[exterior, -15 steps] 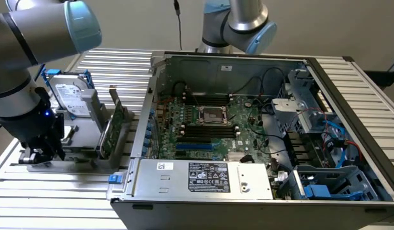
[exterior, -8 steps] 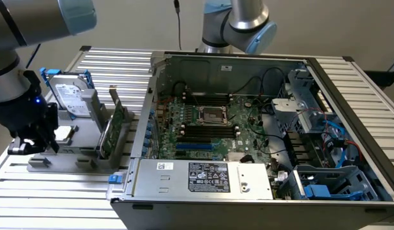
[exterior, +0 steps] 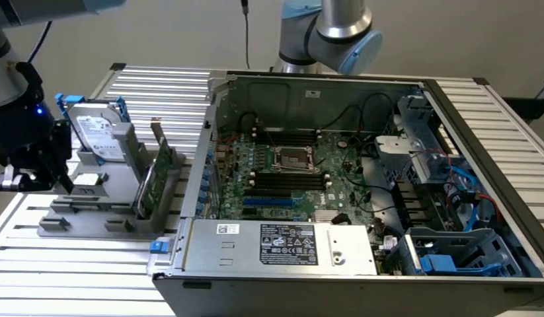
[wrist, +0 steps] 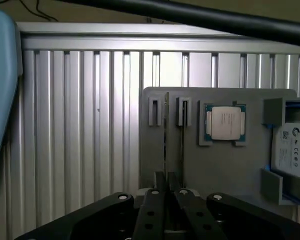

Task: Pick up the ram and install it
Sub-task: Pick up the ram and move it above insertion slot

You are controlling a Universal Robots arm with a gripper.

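Observation:
The ram (wrist: 166, 135) is held on edge above the grey holder (wrist: 200, 165), seen as a thin greenish line running toward my fingers. My gripper (wrist: 167, 181) grips it from above, its two black fingers (wrist: 158, 181) drawn close together with the stick's edge between them. In the exterior view the gripper (exterior: 58, 183) is down at the holder's (exterior: 104, 211) side on the exterior view's left, and it covers part of the ram there. The open computer case (exterior: 342, 178) with its motherboard lies to the exterior view's right.
The holder also carries a processor chip (wrist: 225, 123), a grey hard drive with blue rails (exterior: 100, 135) and an upright green expansion card (exterior: 157, 173). The ribbed metal table (exterior: 69, 271) runs under everything. A power supply (exterior: 281, 246) fills the case's near side.

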